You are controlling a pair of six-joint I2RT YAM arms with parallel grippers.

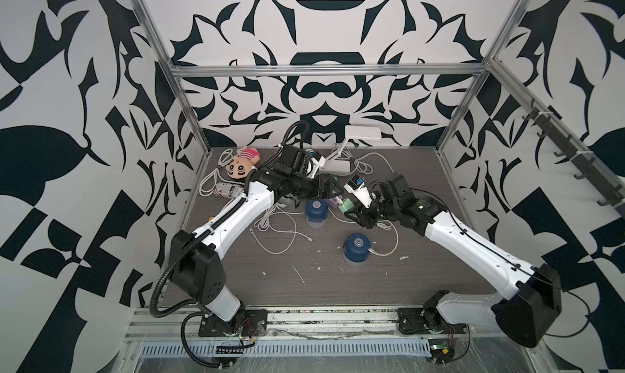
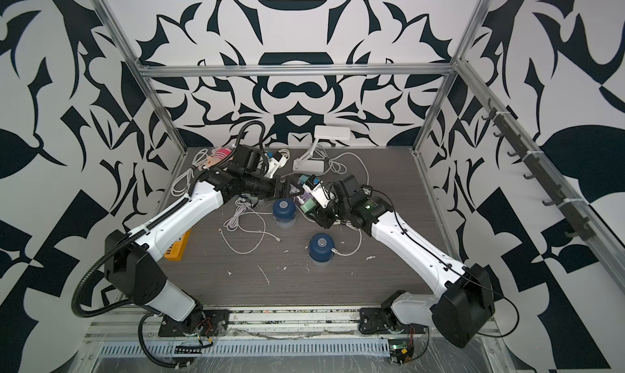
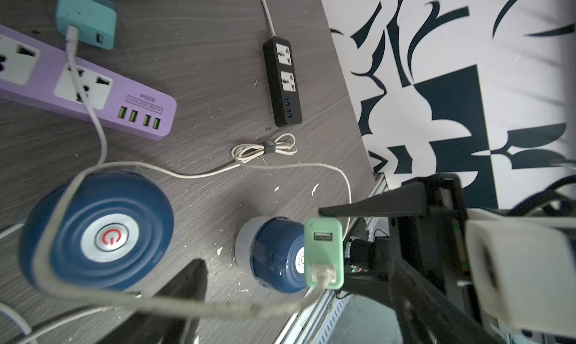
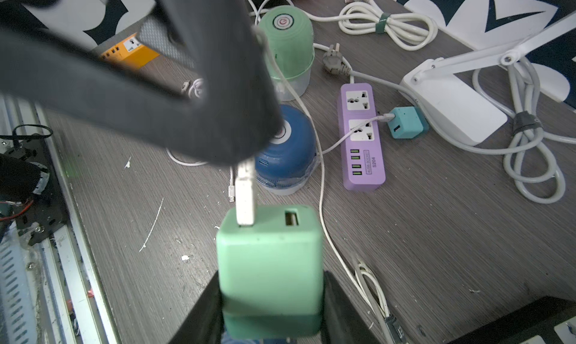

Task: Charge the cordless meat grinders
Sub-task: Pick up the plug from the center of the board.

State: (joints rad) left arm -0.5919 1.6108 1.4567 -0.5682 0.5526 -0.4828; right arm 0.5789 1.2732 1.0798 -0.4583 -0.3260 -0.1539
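Note:
Two navy cordless meat grinders [image 1: 316, 212] [image 1: 357, 249] stand mid-table in both top views. The front one [image 2: 322, 248] has a white cable at its side. A mint green grinder [image 4: 286, 43] stands behind and to the left of the rear navy one [image 4: 286, 152]. My right gripper [image 4: 271, 295] is shut on a green cube adapter [image 4: 269, 264] and holds it above the table. A white USB plug [image 4: 244, 196] sits in one of the adapter's ports. My left gripper [image 3: 296, 298] faces the adapter [image 3: 323, 252], its jaws wide apart, with the plug's cable [image 3: 174, 302] running between them.
A purple power strip [image 4: 363, 139] lies behind the navy grinders, a teal adapter [image 4: 405, 122] with a cable beside it. A black strip [image 3: 282, 80] lies near the right edge and an orange one [image 2: 176, 246] at the left. A white lamp [image 1: 338, 165], a doll [image 1: 241, 163] and loose cables fill the back.

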